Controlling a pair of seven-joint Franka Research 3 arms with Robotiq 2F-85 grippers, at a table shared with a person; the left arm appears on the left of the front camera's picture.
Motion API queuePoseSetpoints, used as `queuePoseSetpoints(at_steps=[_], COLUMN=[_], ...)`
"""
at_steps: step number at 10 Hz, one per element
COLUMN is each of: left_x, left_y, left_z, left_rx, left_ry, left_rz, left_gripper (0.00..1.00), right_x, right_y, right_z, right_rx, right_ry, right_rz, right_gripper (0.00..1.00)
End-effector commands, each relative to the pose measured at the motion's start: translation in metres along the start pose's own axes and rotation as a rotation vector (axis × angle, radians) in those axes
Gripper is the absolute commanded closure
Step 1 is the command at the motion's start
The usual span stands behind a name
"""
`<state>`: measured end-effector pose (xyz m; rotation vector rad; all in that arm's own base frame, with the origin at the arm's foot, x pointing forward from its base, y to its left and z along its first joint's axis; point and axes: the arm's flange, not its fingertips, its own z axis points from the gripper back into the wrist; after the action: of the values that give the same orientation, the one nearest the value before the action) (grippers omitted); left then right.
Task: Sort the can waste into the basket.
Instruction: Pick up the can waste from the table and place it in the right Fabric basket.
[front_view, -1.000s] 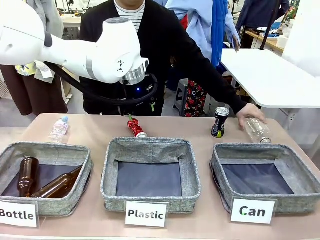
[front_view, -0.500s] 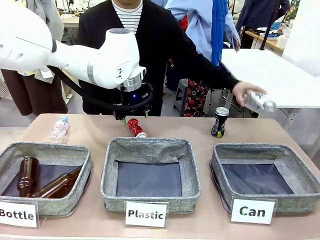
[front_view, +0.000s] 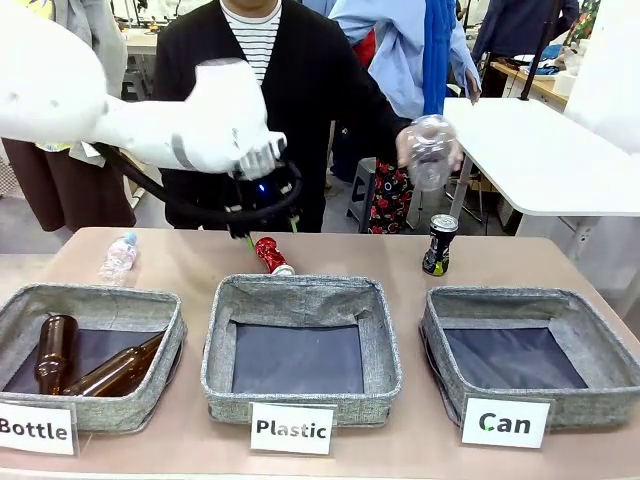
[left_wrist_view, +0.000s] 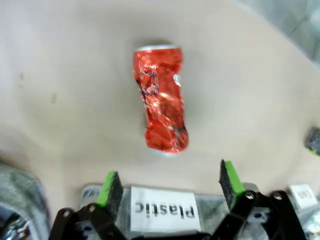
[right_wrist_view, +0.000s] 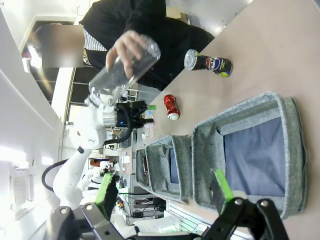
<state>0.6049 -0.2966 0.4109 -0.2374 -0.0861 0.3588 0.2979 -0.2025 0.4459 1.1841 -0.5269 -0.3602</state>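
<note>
The Bottle basket (front_view: 100, 294) is sitting at the left of the row and is holding two brown glass bottles (front_view: 58, 350) lying on its dark liner. The Plastic basket (front_view: 300, 288) in the middle and the Can basket (front_view: 530, 298) at the right are showing bare dark liners. On the tan table (front_view: 410, 442) a clear plastic bottle (front_view: 118, 256) is lying at one o'clock from the Bottle basket. The red can (front_view: 272, 255) is lying on its side at twelve o'clock from the Plastic basket, just past its far rim. The black can (front_view: 438, 244) is standing upright at eleven o'clock from the Can basket, outside it. Behind the table a person in a dark top is holding up another clear bottle (front_view: 430, 150) in one hand (front_view: 404, 147), and a white side table (front_view: 540, 160) is standing at far right. The left wrist view is bringing out the red can's crumpled skin, the left fingers (left_wrist_view: 111, 186) spread wide with the can lying ahead between them, untouched. The right wrist view is looking along the basket row, the right fingers (right_wrist_view: 218, 186) spread apart and gripping nothing.
</note>
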Motion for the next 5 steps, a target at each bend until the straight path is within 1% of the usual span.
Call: queuePoseSetpoints(at_steps=[1, 2, 3, 4, 5], left_x=[-0.016, -0.023, -0.027, -0.028, -0.031], left_y=[0.079, 0.133, 0.183, 0.233, 0.283], left_z=[0.089, 0.140, 0.180, 0.212, 0.234], left_rx=[-0.179, -0.232, -0.251, -0.274, -0.350], left_ry=[0.053, 0.010, 0.004, -0.001, 0.020], left_rz=[-0.086, -0.114, -0.201, -0.254, -0.318], left_gripper=[0.00, 0.00, 0.00, 0.00, 0.00], right_x=[0.002, 0.002, 0.002, 0.002, 0.002], right_y=[0.001, 0.001, 0.001, 0.001, 0.001], right_z=[0.000, 0.000, 0.000, 0.000, 0.000], right_rx=[0.017, 0.017, 0.017, 0.017, 0.017], right_ry=[-0.011, -0.011, -0.011, -0.011, -0.011], right_rz=[0.012, 0.012, 0.012, 0.012, 0.012], right_gripper=[0.00, 0.00, 0.00, 0.00, 0.00])
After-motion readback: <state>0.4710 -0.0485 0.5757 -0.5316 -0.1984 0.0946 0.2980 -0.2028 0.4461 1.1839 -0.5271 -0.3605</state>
